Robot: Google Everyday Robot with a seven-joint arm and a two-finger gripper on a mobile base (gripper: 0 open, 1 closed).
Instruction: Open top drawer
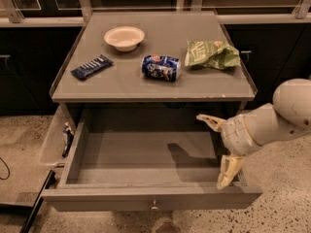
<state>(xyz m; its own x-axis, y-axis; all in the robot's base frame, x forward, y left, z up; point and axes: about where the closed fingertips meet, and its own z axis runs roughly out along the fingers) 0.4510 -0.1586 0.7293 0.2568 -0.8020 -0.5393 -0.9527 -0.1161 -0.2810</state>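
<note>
The top drawer (146, 200) is a wide grey drawer with a small round metal knob (154, 207) at the centre of its front. It stands pulled far out from under the grey table top, and its inside is empty. My gripper (217, 147) hangs above the drawer's right side, near its right wall. Its two pale fingers are spread wide, one pointing back-left, the other down toward the front right corner. It holds nothing and touches neither knob nor front.
On the table top (121, 84) lie a white bowl (124, 37), a dark snack bar (91, 66), a tipped blue can (161, 67) and a green chip bag (212, 54). A side pocket (58, 140) hangs at the left. Dark cabinets stand behind.
</note>
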